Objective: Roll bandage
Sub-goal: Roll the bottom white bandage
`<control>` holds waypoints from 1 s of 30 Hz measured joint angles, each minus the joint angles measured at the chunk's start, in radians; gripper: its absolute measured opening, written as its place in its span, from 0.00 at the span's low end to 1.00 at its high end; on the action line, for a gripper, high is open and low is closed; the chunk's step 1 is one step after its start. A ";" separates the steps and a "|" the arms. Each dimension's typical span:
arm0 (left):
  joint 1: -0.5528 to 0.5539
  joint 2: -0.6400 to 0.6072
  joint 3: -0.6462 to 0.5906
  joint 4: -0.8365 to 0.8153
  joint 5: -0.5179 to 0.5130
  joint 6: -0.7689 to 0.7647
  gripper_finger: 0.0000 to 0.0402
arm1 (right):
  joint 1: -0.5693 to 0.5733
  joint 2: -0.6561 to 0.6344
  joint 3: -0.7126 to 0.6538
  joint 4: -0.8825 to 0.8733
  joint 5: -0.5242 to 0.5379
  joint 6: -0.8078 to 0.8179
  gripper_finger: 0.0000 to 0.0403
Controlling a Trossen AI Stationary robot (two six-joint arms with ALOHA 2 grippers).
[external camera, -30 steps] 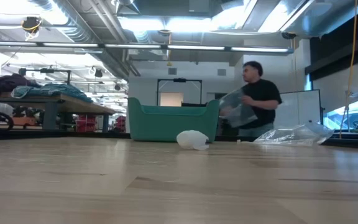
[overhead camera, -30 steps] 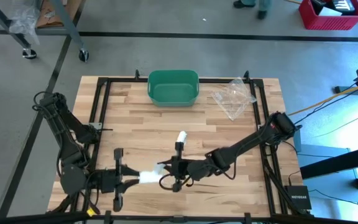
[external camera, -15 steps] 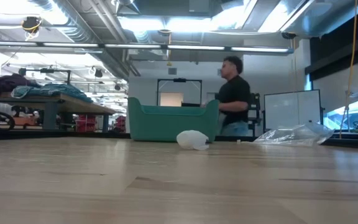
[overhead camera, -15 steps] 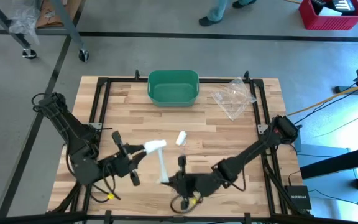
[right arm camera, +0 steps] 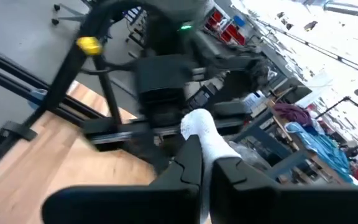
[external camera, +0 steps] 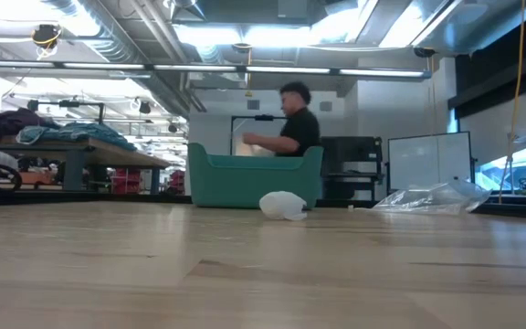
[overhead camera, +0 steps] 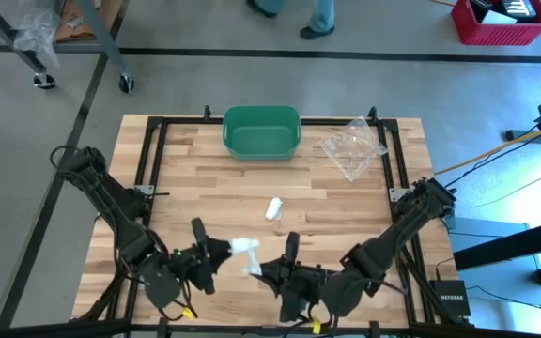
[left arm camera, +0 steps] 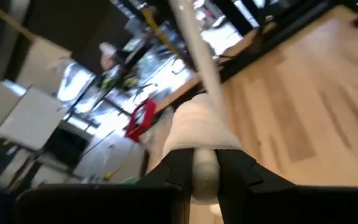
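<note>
The white bandage (overhead camera: 244,246) hangs in the air over the table's near middle, between my two grippers. Its rolled part sits in my left gripper (overhead camera: 225,249), which is shut on it. A short strip (overhead camera: 251,267) runs from the roll to my right gripper (overhead camera: 259,270), also shut on it. In the left wrist view the roll (left arm camera: 197,127) bulges beyond the fingers and the strip (left arm camera: 194,37) leads away from it. A second white roll (overhead camera: 273,207) lies on its side on the table's middle. Neither gripper shows in the low view. My left gripper pinches the bandage's rolled part (left arm camera: 204,163) between its two fingers, coming about level from the table's left. The roll is lifted clear of the table. My right gripper pinches the bandage's strip (right arm camera: 211,155) between its two fingers close to the roll (right arm camera: 194,124), coming about level from the table's right and facing the left gripper. The strip is clear of the table and short between the two holds.
A green bin (overhead camera: 262,131) stands at the far middle, a clear plastic bag (overhead camera: 353,145) at the far right. In the low view a person stands behind the bin (external camera: 254,178). Black frame rails run along the table's edges.
My right gripper has gone toward the table's near edge with the bandage, and both wrists have rolled. Half a second ago the strip was stretched long between roll and right gripper; now it is short, the two grippers close together. The bandage has stayed clear of the table.
</note>
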 joint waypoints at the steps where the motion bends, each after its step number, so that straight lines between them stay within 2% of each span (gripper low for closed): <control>1: 0.001 0.010 0.000 0.011 0.019 0.009 0.10 | -0.006 0.000 0.024 -0.030 0.000 0.000 0.02; 4: 0.003 0.025 0.000 0.060 0.076 0.061 0.10 | -0.032 0.000 0.084 -0.125 -0.001 0.007 0.02; 8: -0.017 0.028 0.000 0.169 0.172 0.136 0.10 | -0.081 -0.001 0.106 -0.203 -0.003 0.109 0.05; 10: -0.043 0.028 0.003 0.222 0.185 0.175 0.10 | -0.104 -0.001 0.106 -0.255 -0.007 0.172 0.07; 13: -0.089 0.028 0.023 0.271 0.184 0.235 0.10 | -0.133 -0.001 0.106 -0.345 -0.049 0.286 0.13; 17: -0.128 0.026 0.058 0.298 0.179 0.241 0.10 | -0.168 -0.001 0.106 -0.438 -0.226 0.412 0.27; 20: -0.142 0.026 0.062 0.295 0.138 0.235 0.10 | -0.189 0.000 0.106 -0.468 -0.328 0.473 0.40; 25: -0.145 0.025 0.063 0.294 0.081 0.216 0.10 | -0.194 -0.002 0.106 -0.496 -0.388 0.499 0.56; 30: -0.145 0.024 0.063 0.290 0.069 0.206 0.10 | -0.197 -0.001 0.107 -0.566 -0.422 0.503 0.61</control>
